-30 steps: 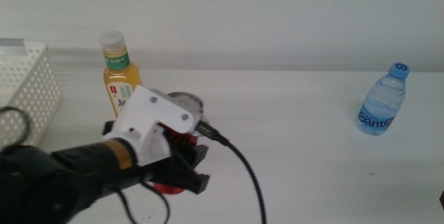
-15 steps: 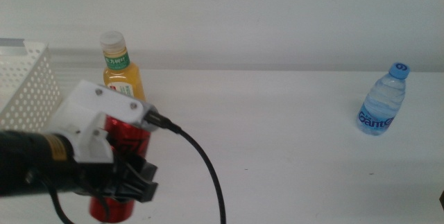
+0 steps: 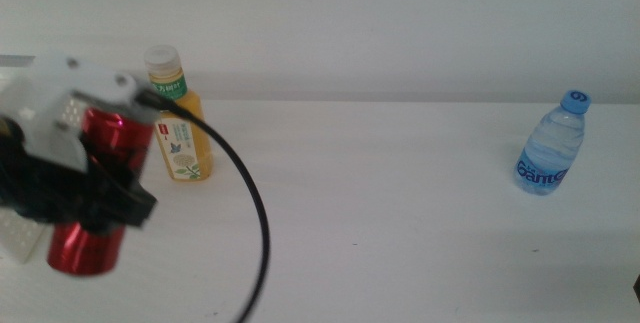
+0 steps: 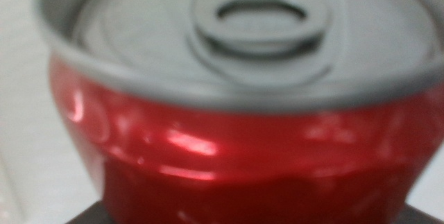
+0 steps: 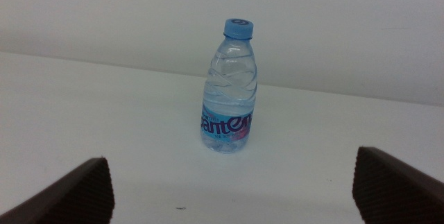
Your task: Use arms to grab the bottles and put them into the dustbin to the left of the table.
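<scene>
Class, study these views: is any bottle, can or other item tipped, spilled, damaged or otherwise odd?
Nothing stands out. The left gripper holds the red can aloft, undented; the tea bottle and water bottle stand upright, capped.

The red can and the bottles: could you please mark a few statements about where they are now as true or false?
1. The left gripper holds the red can off the table. True.
2. The tea bottle lies on its side. False: it stands upright.
3. The water bottle stands upright ahead of the right gripper, whose jaws are open. True.
4. The water bottle is inside the dustbin. False: it stands on the table at the right.
5. The can's top faces the left wrist camera. True.
</scene>
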Robot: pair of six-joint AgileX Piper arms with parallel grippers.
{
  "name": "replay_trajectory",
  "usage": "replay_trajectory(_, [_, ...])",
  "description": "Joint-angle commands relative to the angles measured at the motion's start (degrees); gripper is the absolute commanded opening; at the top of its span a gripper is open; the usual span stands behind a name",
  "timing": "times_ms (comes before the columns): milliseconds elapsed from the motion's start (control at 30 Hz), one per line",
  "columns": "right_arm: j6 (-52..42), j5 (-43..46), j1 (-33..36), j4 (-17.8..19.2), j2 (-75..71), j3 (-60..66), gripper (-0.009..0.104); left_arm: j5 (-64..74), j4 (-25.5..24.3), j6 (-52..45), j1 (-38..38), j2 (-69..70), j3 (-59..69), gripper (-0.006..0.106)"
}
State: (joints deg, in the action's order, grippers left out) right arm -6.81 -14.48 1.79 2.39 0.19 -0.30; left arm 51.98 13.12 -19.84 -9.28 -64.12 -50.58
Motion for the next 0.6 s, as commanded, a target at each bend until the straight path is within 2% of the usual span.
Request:
replay_trajectory(0, [-0.5,0.7,-0.2,0.2,-2.3,2.4,0.092,1.3,4.0,-5.2,4.3,-2.0,-3.2,-0.002])
replay_trajectory(133, [-0.5,0.7,-0.2,0.2,-2.3,2.4,0.092,6.6,5.8,-10.7,11.3,-7.6,-9.0,-0.002])
replay_trajectory(267, [-0.5,0.7,-0.2,0.2,-2.3,2.4,0.092,9.9,5.6,-11.6,17.2,-13.3,-15.5,-0.002])
replay_trajectory(567, [-0.5,0.7,-0.2,0.2,-2.3,2.4,0.092,21.6,-2.9,-12.3,25.3,-29.1,-36.8,-0.002])
